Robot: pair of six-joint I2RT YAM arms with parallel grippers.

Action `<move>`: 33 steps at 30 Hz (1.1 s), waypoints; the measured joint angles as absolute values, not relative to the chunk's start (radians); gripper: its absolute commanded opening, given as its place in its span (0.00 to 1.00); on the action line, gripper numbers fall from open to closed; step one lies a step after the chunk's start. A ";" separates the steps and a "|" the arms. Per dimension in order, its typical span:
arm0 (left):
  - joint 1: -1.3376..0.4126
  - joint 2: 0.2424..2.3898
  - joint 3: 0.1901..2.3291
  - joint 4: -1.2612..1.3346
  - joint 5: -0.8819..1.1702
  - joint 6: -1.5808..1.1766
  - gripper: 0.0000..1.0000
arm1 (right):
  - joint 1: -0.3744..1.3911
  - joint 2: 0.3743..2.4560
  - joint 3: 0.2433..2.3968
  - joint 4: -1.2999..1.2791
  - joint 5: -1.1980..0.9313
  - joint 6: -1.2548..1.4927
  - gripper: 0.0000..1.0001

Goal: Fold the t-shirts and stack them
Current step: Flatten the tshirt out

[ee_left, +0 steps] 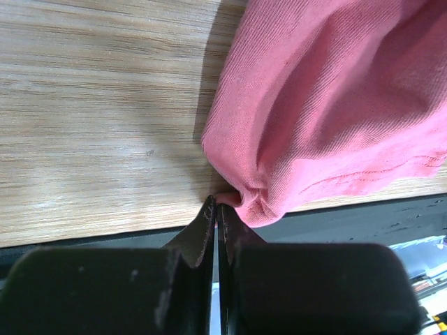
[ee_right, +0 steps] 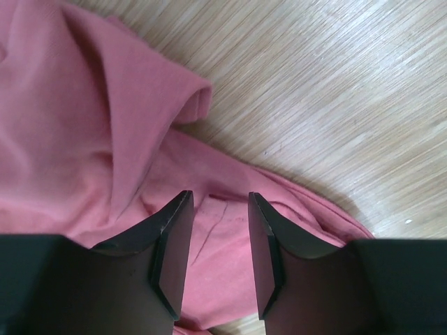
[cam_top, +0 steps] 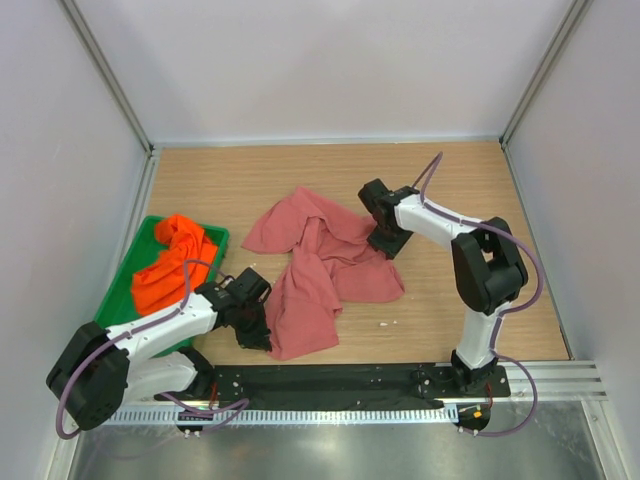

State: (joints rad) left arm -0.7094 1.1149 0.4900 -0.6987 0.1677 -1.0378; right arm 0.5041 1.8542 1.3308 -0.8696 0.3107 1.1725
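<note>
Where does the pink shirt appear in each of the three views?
Top external: the pink shirt lies crumpled at the centre.
Left wrist: it fills the upper right.
Right wrist: it covers the left and the lower middle.
Shared landmark: the wooden table under it, seen in all three.

A plain dusty pink shirt (cam_top: 320, 262) lies on a light tan wooden table (cam_top: 250, 180) with fine, straight grain. A bright orange shirt (cam_top: 172, 262) sits in a green tray (cam_top: 128, 275). The left arm (cam_top: 160, 325) and right arm (cam_top: 440, 222) are white with black joints and purple cables (cam_top: 430, 170).
</note>
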 measured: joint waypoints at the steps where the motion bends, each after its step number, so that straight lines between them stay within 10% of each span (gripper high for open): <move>1: -0.709 1.115 0.490 -0.698 0.168 -1.037 0.00 | 0.498 1.862 1.331 -0.868 0.307 1.183 0.42; 29: -0.709 1.140 0.497 -0.699 0.165 -0.983 0.00 | 0.492 1.771 1.179 -0.823 0.134 1.268 0.24; 33: -0.709 1.149 0.507 -0.699 0.165 -0.981 0.00 | 0.517 1.695 1.095 -0.796 0.075 1.200 0.07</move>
